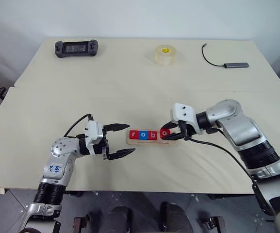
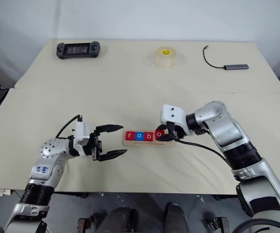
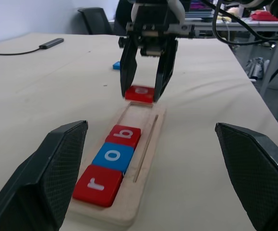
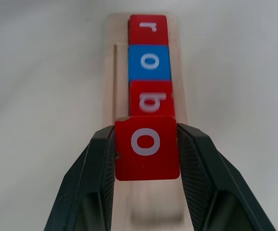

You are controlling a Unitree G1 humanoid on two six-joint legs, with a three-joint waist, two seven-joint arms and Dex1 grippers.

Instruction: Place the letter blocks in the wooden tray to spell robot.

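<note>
The right gripper (image 4: 147, 159) is clamped on a red "o" block (image 4: 147, 147), holding it by its two side edges just above the wooden tray (image 3: 146, 144), right of the three blocks already seated. Those read r (image 3: 98, 184), o (image 3: 113, 156), b (image 3: 124, 135) from the left: red, blue, red, packed edge to edge along the far rail of the tray. The tray lies near the middle of the bench (image 1: 130, 82), towards its near edge, running left to right.

The main risk, as I judge it, is the held block coming down askew. It sits close to the "b", and a corner could ride up on that neighbour or on the thin rim and leave the tile tilted instead of flat. A push sideways while seating it could also shove the light tray or jostle the row. The fingers flank the tile closely, so opening them may nudge it.

The left gripper (image 1: 121, 141) hovers spread wide and empty just left of the tray; any drift to the right would knock the tray end.

A small blue block (image 3: 116, 65), likely the "t", lies on the bench to the right of the tray.
</note>
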